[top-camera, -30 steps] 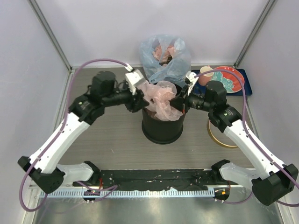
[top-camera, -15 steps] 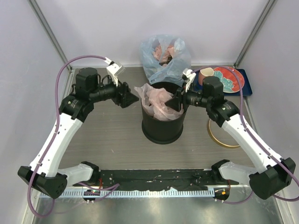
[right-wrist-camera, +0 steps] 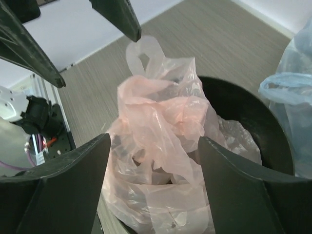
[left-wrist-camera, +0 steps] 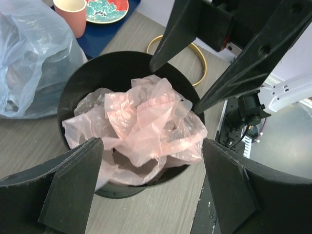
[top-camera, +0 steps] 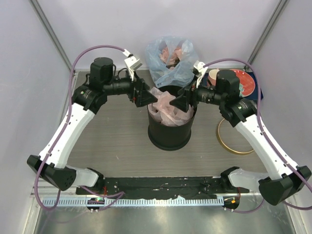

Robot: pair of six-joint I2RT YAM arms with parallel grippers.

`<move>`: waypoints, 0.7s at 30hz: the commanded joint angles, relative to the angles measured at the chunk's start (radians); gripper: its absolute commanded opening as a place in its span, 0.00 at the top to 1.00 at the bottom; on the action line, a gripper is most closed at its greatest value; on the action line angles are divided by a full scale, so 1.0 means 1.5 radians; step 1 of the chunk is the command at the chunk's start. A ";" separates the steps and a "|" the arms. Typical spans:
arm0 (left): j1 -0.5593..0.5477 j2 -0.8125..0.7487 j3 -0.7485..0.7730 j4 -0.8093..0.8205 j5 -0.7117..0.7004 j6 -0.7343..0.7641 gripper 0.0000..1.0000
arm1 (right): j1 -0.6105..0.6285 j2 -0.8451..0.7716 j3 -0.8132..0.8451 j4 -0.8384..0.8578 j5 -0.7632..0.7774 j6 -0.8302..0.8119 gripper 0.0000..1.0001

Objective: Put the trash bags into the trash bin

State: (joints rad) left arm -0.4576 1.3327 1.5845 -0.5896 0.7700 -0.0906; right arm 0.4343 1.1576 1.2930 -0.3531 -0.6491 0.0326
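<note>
Top view: the pink trash bag (top-camera: 168, 108) sits crumpled in the mouth of the black trash bin (top-camera: 169, 135) at mid-table, with one fold lying on the bin's left rim. The left gripper (top-camera: 147, 99) hangs at the far-left rim and the right gripper (top-camera: 178, 102) at the far-right rim. They face each other across the bag, both spread wide and holding nothing. The gold hoop (top-camera: 229, 149) lies flat on the table to the right of the bin, apart from it. The bluish bag (top-camera: 170, 61) stands just beyond the bin, and the blue tray (top-camera: 257, 87) with a red plate is at far right.

Half a second ago the left gripper was just left of the bin; it has swung in to the rim. The right gripper has drawn slightly back and up. A second ago both were buried in the bag, which bulged higher above the bin.

Left wrist: its fingers (left-wrist-camera: 73, 190) stand wide apart with the bag (left-wrist-camera: 151, 124) between and below them, untouched. The right gripper's two fingers (left-wrist-camera: 180, 34) point nearly level over the bag's right side.

Right wrist: the fingers (right-wrist-camera: 63, 190) are likewise wide, with the bag (right-wrist-camera: 161, 122) heaped between them and one handle loop standing up. I cannot tell whether they touch it.
</note>
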 commanded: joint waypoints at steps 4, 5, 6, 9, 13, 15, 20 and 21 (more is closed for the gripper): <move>-0.019 0.040 0.057 -0.019 -0.041 0.021 0.15 | 0.003 0.067 0.063 -0.056 -0.029 -0.056 0.25; -0.019 0.042 0.060 -0.023 -0.042 0.021 0.16 | 0.003 0.077 0.070 -0.063 -0.035 -0.061 0.35; -0.019 0.044 0.063 -0.040 -0.044 0.023 0.16 | 0.004 0.088 0.087 -0.081 -0.046 -0.060 0.49; -0.019 0.032 0.060 -0.063 -0.044 0.043 0.17 | 0.000 0.070 0.117 -0.100 -0.049 -0.059 0.99; -0.019 0.010 0.034 -0.050 -0.048 0.056 0.15 | -0.011 0.016 0.133 -0.084 -0.034 -0.042 0.99; -0.019 0.016 0.038 -0.054 -0.046 0.055 0.16 | -0.014 -0.005 0.129 -0.085 -0.032 -0.051 0.99; -0.019 0.046 0.067 -0.055 -0.054 0.052 0.21 | -0.039 -0.043 0.109 -0.131 -0.017 -0.080 0.99; -0.020 0.048 0.069 -0.050 -0.051 0.054 0.21 | -0.043 -0.046 0.106 -0.150 -0.018 -0.082 0.99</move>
State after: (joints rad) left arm -0.4889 1.3937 1.6360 -0.6727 0.6964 -0.0212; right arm 0.3950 1.1099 1.4345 -0.5129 -0.6827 -0.0555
